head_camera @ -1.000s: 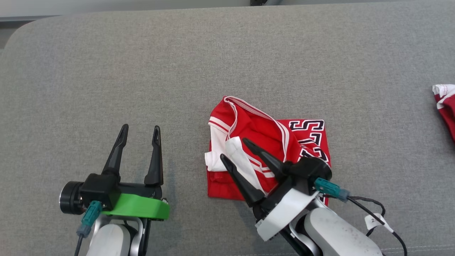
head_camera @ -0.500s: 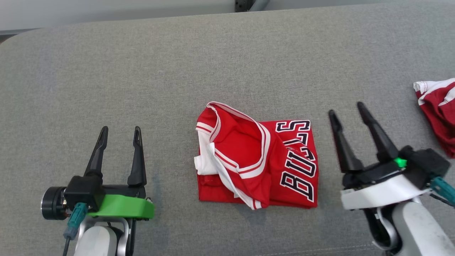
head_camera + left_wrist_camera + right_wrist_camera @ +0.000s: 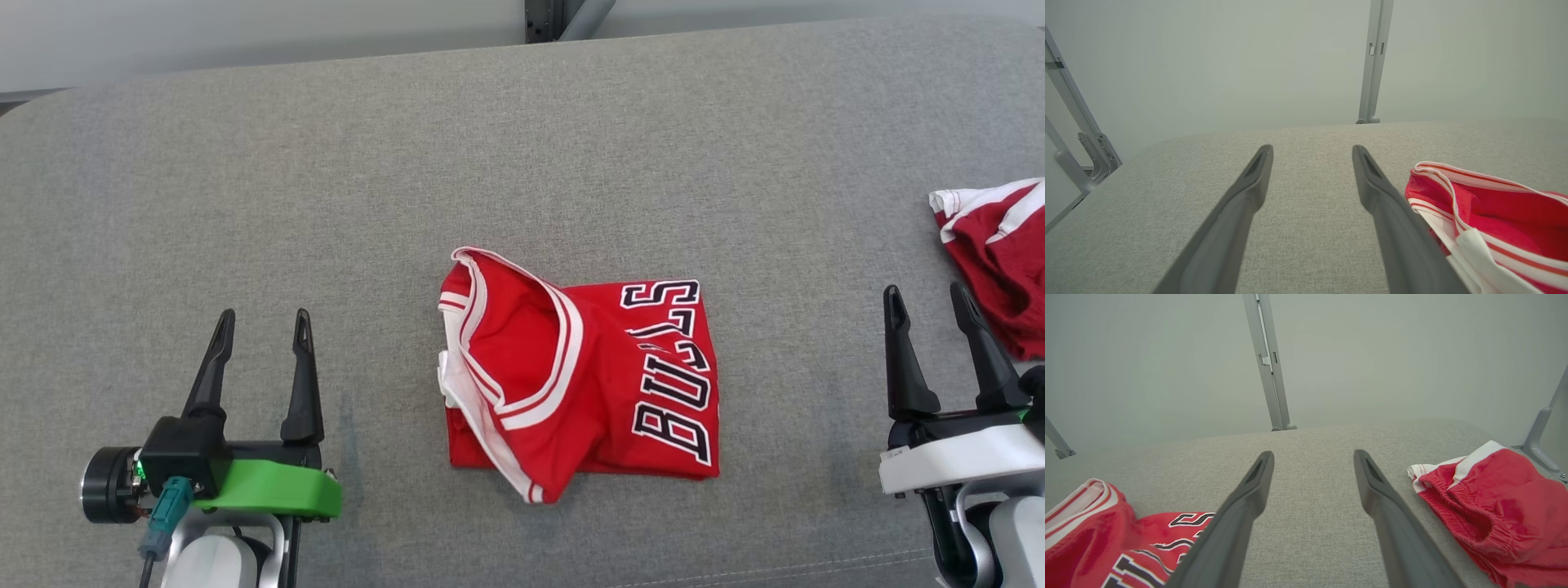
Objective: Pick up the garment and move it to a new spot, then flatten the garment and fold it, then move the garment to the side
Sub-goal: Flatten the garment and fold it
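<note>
Bright, diffuse light fills my feeds; the jersey (image 3: 571,384) throws only a thin shadow on the grey surface (image 3: 326,163). In wrist views, near fingers (image 3: 1224,237) go soft.

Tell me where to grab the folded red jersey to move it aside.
Probably the lettered right edge of the jersey, approached from the right by the open right hand: layers lie flat and stacked there, while the left side is a loose raised neckline.
</note>
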